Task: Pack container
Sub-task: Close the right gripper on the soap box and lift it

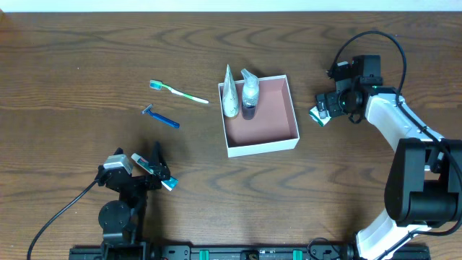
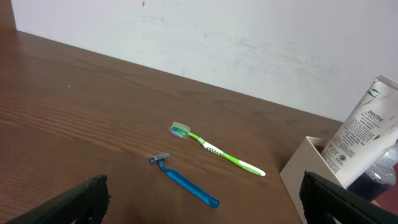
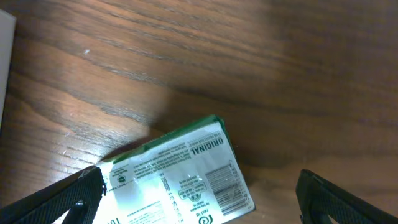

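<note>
Wood-grain table (image 1: 86, 58); container (image 1: 278, 119) sits mid-table, slightly right of centre, w/ a white Pantene tube (image 1: 230, 95) and small bottle (image 1: 250, 94) propped at its far-left corner. Toothbrush (image 1: 179, 92) and blue razor (image 1: 160, 117) lie to its left, apart. Right gripper (image 3: 198, 182) is spread wide astride the green-and-white packet (image 1: 318, 115), just right of container; prob. not pinching it. Left gripper (image 1: 162, 170) is released, near front edge.
</note>
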